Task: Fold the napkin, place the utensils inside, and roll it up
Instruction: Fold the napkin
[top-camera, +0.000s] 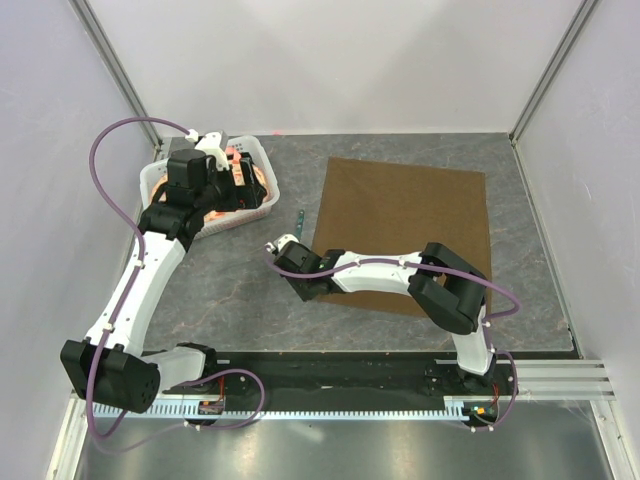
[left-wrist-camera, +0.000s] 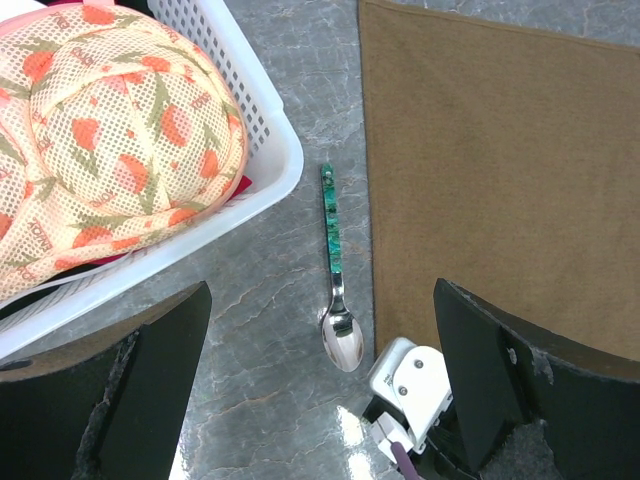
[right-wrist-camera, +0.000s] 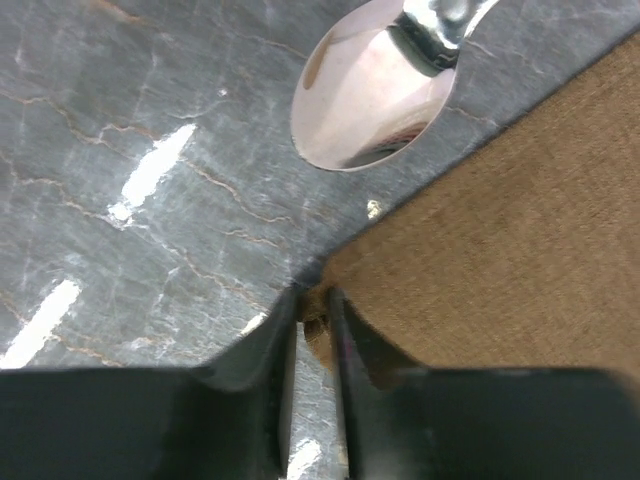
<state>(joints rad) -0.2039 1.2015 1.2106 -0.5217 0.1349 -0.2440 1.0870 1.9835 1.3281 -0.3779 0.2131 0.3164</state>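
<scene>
The brown napkin (top-camera: 410, 215) lies flat on the right half of the table, also seen in the left wrist view (left-wrist-camera: 500, 170). Just left of its edge lies the utensil (top-camera: 298, 220), a spoon with a teal handle (left-wrist-camera: 333, 235) and its silver bowl toward me (right-wrist-camera: 370, 100). My right gripper (top-camera: 308, 285) is down at the napkin's near-left corner (right-wrist-camera: 520, 250). Its narrow jaws (right-wrist-camera: 312, 310) pinch a bit of that corner's cloth. My left gripper (top-camera: 232, 175) hovers over the basket, fingers wide open (left-wrist-camera: 320, 400) and holding nothing.
A white mesh basket (top-camera: 270, 195) with orange-patterned fabric (left-wrist-camera: 120, 150) stands at the back left, close to the spoon's handle end. The right gripper's white wrist part (left-wrist-camera: 410, 375) shows below the spoon. Walls enclose the table at the back and sides.
</scene>
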